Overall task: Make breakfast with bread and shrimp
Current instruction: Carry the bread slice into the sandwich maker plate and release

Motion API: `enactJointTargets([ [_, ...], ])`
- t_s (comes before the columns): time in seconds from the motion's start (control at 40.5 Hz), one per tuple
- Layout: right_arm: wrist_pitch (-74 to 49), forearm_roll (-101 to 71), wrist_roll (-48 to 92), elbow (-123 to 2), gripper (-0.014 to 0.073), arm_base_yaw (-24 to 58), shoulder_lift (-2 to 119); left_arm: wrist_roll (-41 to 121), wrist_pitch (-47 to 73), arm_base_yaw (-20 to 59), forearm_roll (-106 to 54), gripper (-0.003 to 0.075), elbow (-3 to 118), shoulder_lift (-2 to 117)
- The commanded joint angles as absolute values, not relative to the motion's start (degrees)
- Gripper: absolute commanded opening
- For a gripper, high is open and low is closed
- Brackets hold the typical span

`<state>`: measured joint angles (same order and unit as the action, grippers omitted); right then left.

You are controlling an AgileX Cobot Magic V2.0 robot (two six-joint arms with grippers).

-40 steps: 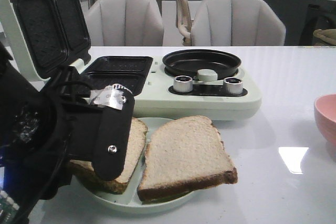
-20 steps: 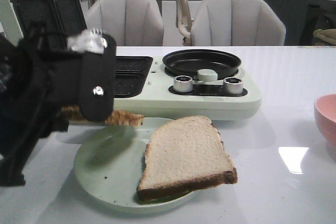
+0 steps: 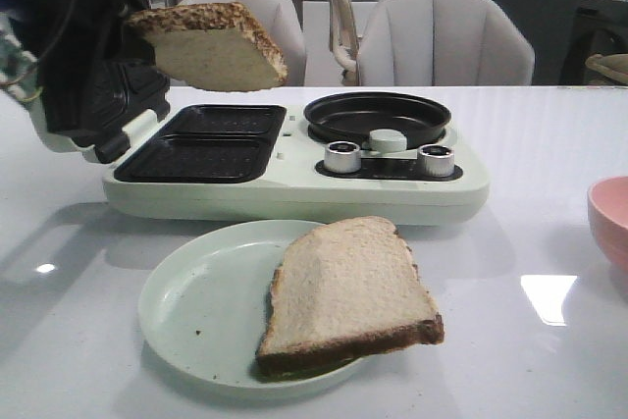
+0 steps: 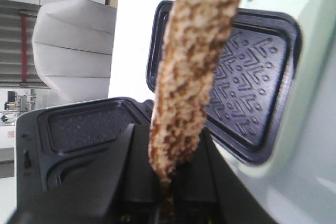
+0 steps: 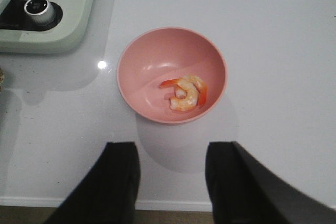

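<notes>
Front view, held bread: one slice of bread [image 3: 211,46], pale beige crumb, speckled brown crust, hangs tilted in the air above the dark grill trays [image 3: 201,144] of the breakfast maker [image 3: 294,183], beside its raised lid [image 3: 93,95].
Left gripper: left gripper [image 4: 160,203] is closed on the left edge of that slice; the left wrist view looks along the crust edge-on, with two dark fingers [image 4: 105,182] pressed to either side of it.
Second bread: one more slice [image 3: 348,291] lies flat on the pale green plate [image 3: 196,306], on the half away from the left arm, one corner hanging past the rim.
Bread count: two slices, one in the air, one on the plate.
Shrimp: curled orange-and-white shrimp [image 5: 186,94] sit together in the pink bowl [image 5: 152,72]; they overlap, so the exact count cannot be told.
Right gripper: right gripper [image 5: 172,179] hangs over the bare table [image 5: 278,77] near the bowl, its two fingers parted wide with nothing between them.
Breakfast maker: one round black pan [image 3: 378,117] beside the trays, and two silver knobs [image 3: 342,156] on the front.
Chairs: two grey chairs [image 3: 442,41] stand behind the table.
</notes>
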<state>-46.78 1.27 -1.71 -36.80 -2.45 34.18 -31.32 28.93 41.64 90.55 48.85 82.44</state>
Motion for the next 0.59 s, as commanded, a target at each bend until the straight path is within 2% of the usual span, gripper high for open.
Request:
enactJointTargets([
  [0.0, -42.87, 1.05, -1.58, -38.77, 0.0423, -2.78, 34.82, -31.79, 27.14, 38.61, 93.3, 0.0101, 54.74, 84.43],
  [0.568, -42.87, 1.05, -1.58, -38.77, 0.0423, -2.78, 34.82, -31.79, 24.07, 28.01, 93.75, 0.0101, 80.13, 107.35],
])
